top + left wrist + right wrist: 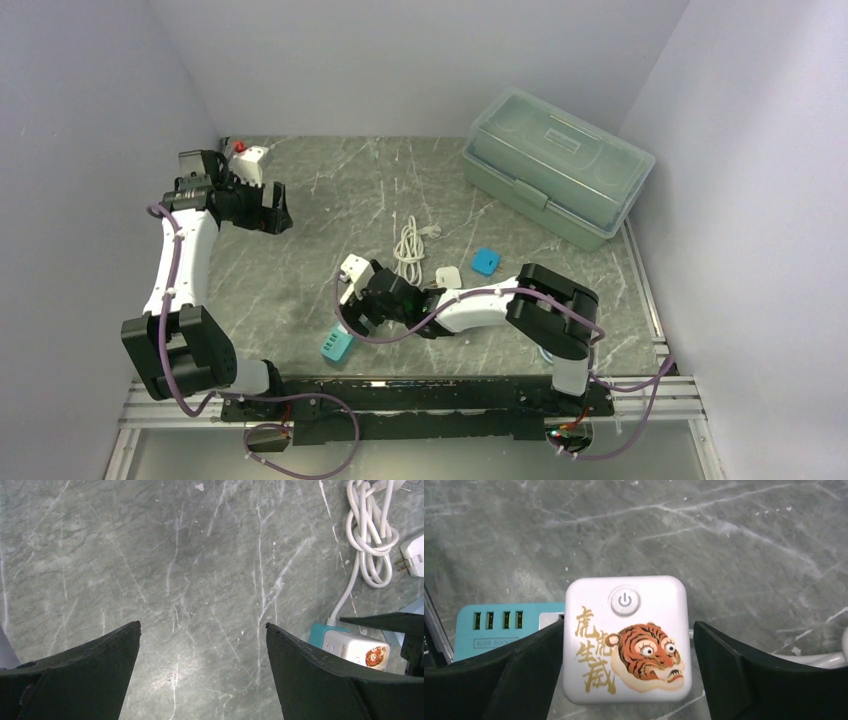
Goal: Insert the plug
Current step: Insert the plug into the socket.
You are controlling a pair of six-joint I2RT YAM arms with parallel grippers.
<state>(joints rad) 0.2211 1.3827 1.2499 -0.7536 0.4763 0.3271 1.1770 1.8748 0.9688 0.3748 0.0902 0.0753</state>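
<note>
Right gripper [627, 627] is straddling the cube [626, 645], jaws standing wide, one finger clear of its side, gripping nothing. Plug [448, 275] is lying near on the cube's right, on the bench [330, 190], prongs showing. I'm judging it light, rigid, smooth plastic, so slippery: pinching the flat body sides, avoiding prongs. Cube is probably sliding under push, so bracing it. Left gripper [202, 625] is hovering wide open, far left.
</note>
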